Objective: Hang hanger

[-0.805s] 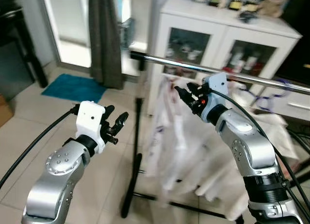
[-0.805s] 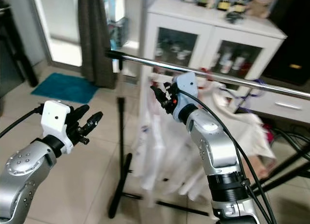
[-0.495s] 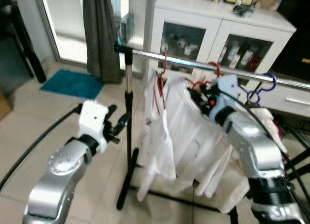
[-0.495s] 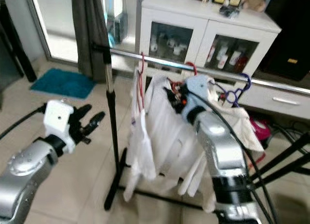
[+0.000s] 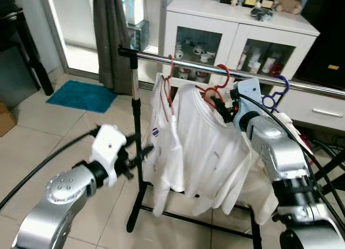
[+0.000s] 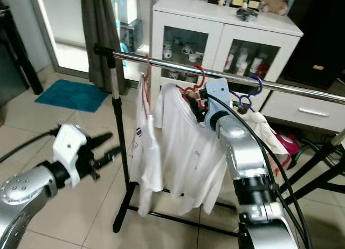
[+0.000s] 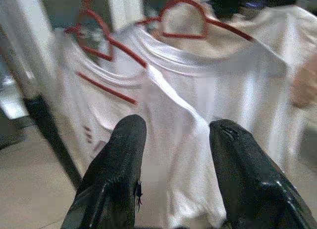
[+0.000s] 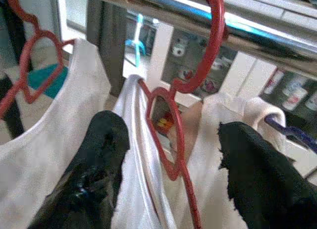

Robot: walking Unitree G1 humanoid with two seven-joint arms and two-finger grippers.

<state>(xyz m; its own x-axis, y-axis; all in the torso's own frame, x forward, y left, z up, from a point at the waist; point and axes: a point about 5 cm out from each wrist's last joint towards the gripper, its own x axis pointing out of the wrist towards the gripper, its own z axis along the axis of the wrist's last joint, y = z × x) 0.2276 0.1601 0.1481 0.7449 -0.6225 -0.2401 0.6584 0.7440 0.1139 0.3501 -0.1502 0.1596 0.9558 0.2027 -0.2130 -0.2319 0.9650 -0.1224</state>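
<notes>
A steel rail (image 5: 183, 62) on a black-footed rack carries two red hangers with white shirts. The nearer red hanger (image 5: 220, 81) hooks over the rail, and a white T-shirt (image 5: 210, 152) hangs from it. My right gripper (image 5: 218, 105) sits just under the rail at this hanger's neck. In the right wrist view it (image 8: 171, 130) is open, with the red hanger (image 8: 171, 140) standing loose between the fingers (image 8: 101, 154). The other red hanger (image 5: 170, 71) hangs further left. My left gripper (image 5: 143, 151) is open and low, by the rack's pole, facing the shirts (image 7: 198, 90).
A purple hanger (image 5: 277, 90) hangs on the rail to the right. A white glass-door cabinet (image 5: 237, 39) stands close behind. A teal mat (image 5: 81, 95) and a dark curtain (image 5: 110, 33) are at the left. Black stand legs (image 5: 329, 173) cross the floor at the right.
The whole view has swung and steadied. The T-shirt on the red hanger now hangs still from the rail. My left gripper has come closer to the rack's pole.
</notes>
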